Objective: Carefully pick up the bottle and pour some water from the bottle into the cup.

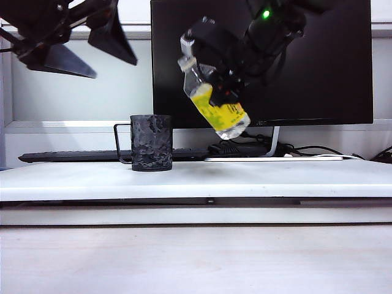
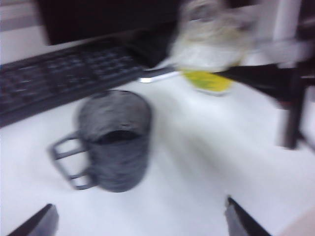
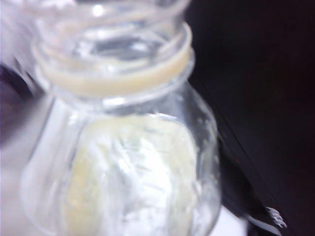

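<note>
Right gripper [image 1: 223, 86]: clamped on the bottle [image 1: 214, 101], raised in front of the monitor [image 1: 318, 61]. Bottle: uncapped, long axis tilted, neck up and toward the cup [image 1: 150, 142], base away. Cup: upright on the white table [image 1: 245, 177], below and left of the neck, not yet beneath it. Left gripper [image 1: 86, 46]: fingers spread, empty, high above-left of the cup.

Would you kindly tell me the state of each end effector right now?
Left end effector: open, empty, raised above the cup.
Right end effector: closed on the tilted bottle, held in the air.
</note>
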{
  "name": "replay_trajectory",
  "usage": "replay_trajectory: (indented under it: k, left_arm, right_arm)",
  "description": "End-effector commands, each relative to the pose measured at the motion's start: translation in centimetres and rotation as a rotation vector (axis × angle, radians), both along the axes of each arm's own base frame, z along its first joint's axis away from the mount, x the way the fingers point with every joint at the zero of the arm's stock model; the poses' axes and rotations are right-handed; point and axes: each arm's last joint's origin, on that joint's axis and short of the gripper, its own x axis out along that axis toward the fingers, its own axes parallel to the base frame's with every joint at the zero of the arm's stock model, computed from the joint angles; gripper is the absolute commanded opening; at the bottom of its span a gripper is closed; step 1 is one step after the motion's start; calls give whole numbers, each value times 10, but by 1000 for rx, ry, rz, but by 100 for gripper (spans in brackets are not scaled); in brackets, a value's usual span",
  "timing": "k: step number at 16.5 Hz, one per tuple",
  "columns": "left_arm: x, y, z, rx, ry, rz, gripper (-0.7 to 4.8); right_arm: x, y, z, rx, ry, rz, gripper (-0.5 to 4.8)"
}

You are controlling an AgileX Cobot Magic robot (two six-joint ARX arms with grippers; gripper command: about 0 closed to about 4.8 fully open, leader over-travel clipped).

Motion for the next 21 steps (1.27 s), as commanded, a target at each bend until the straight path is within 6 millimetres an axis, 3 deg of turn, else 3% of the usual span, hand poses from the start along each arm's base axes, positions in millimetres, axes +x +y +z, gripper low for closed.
replay_trajectory:
  k: [1,6,12,21]
  left_arm:
    - [0,-1,5,-24,-23,-31,479]
    - [0,-1,5,-26,-25,-36,479]
    - [0,-1,4,-21,-21,-37,479]
    - [-1,-1,2,-10,5,-39,479]
  right_arm:
    - [9,8,14,-32,-107,-18,108]
    - [21,24,28,-82,-180,16,138]
    - [19,38,13,-251,-206,72,136]
    - [23,40,2,-438,-263,109,136]
